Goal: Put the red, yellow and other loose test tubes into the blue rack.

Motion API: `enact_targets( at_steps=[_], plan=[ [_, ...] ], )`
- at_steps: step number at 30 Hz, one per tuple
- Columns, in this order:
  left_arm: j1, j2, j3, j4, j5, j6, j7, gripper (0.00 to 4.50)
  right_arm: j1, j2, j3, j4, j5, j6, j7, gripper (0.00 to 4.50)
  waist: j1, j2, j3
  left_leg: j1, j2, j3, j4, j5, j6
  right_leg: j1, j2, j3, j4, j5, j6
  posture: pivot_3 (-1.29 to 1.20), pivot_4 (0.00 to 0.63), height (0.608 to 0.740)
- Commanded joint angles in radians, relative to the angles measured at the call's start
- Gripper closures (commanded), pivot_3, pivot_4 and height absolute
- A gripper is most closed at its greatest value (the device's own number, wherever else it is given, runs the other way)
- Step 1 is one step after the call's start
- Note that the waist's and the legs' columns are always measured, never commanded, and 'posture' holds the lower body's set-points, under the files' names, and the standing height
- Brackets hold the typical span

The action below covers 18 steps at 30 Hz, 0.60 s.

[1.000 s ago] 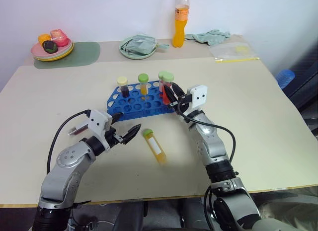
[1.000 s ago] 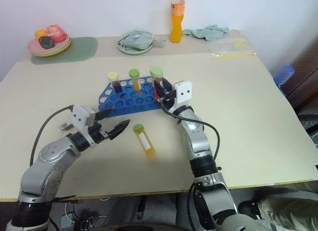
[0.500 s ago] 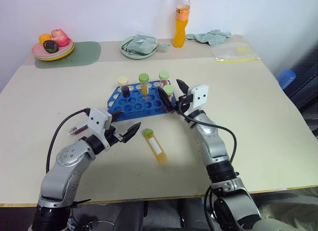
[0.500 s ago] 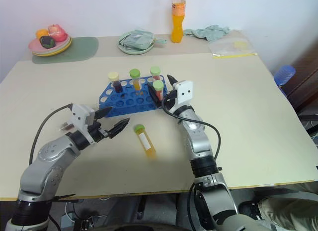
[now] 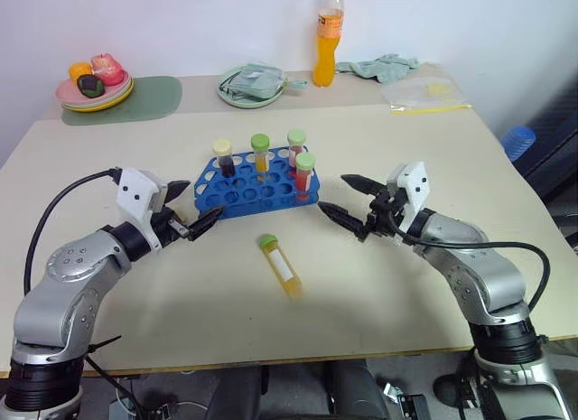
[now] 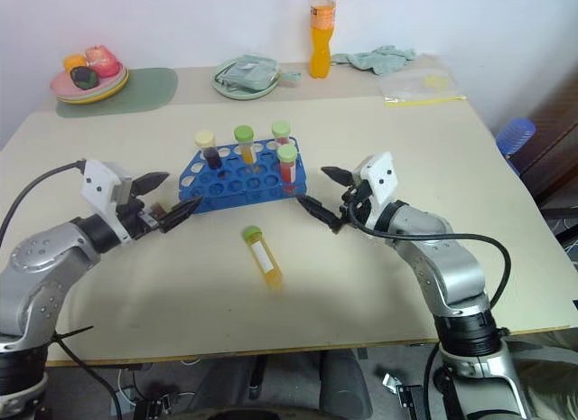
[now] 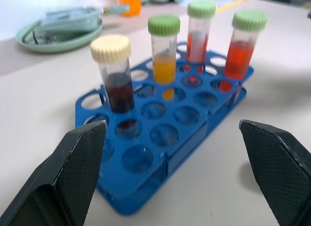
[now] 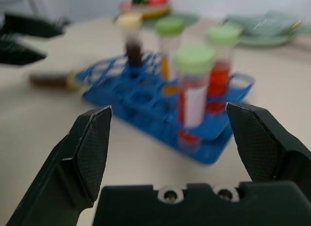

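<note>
Four tubes are standing in the blue rack (image 5: 257,190), so they are done, but the yellow tube (image 5: 282,266) is lying loose on the table (image 5: 452,149) just in front. The right gripper (image 5: 348,196) and the left gripper (image 5: 191,212) are both spread wide and holding nothing, one on each side of the rack, ready to pick it up.

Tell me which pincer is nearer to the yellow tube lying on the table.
Right, though only slightly. The right pincer hangs open just beside the yellow tube, toward the rack's end. The left pincer is open on the tube's other side, near the blue rack.
</note>
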State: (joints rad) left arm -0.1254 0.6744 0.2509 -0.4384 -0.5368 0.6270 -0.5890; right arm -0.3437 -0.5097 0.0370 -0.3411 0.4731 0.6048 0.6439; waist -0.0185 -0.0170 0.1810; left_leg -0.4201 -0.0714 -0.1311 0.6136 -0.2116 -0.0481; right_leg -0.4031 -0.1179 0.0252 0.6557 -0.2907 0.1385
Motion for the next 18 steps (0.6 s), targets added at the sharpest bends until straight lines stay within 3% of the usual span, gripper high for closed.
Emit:
enact_targets(
  at_steps=[1, 6, 10, 15, 18],
  plan=[
    [-0.015, 0.040, -0.010, -0.017, -0.009, 0.051, -0.015, 0.00, 0.008, -0.028, 0.035, -0.055, -0.016, -0.009, 0.034, 0.37, 0.001, 0.000, 0.000, 0.000, 0.000, 0.000, 0.000, 0.000, 0.000, 0.000, 0.000, 0.000, 0.000, 0.000, 0.000, 0.00, 0.150, 0.740],
    [0.003, 0.054, -0.013, -0.060, -0.050, 0.113, -0.036, 0.00, -0.003, -0.088, 0.077, -0.087, 0.012, 0.128, 0.069, 0.37, 0.003, 0.000, 0.000, 0.000, 0.000, 0.000, 0.001, 0.000, 0.000, 0.001, 0.000, 0.000, 0.000, 0.000, 0.000, 0.00, 0.150, 0.740],
    [0.048, 0.082, -0.025, -0.041, 0.024, 0.044, -0.054, 0.00, -0.107, -0.047, 0.027, -0.157, 0.204, 0.459, 0.005, 0.37, -0.004, 0.000, 0.000, 0.000, 0.000, -0.001, 0.000, 0.000, 0.000, 0.000, 0.000, 0.000, 0.000, 0.000, 0.000, 0.00, 0.150, 0.740],
    [0.098, 0.114, -0.017, 0.021, 0.070, -0.036, -0.111, 0.00, -0.328, 0.133, -0.040, -0.089, 0.299, 0.961, -0.186, 0.37, -0.001, 0.000, 0.000, 0.000, 0.001, -0.001, -0.001, 0.000, 0.000, -0.001, 0.000, 0.000, 0.000, 0.000, -0.001, 0.00, 0.150, 0.740],
    [0.097, 0.111, -0.011, 0.043, 0.067, -0.062, -0.138, 0.00, -0.408, 0.171, -0.005, 0.037, 0.402, 1.010, -0.371, 0.37, 0.009, 0.000, 0.000, -0.001, 0.000, -0.002, -0.001, 0.000, 0.000, -0.001, -0.001, 0.000, -0.001, 0.000, -0.001, 0.00, 0.150, 0.740]
  ],
)
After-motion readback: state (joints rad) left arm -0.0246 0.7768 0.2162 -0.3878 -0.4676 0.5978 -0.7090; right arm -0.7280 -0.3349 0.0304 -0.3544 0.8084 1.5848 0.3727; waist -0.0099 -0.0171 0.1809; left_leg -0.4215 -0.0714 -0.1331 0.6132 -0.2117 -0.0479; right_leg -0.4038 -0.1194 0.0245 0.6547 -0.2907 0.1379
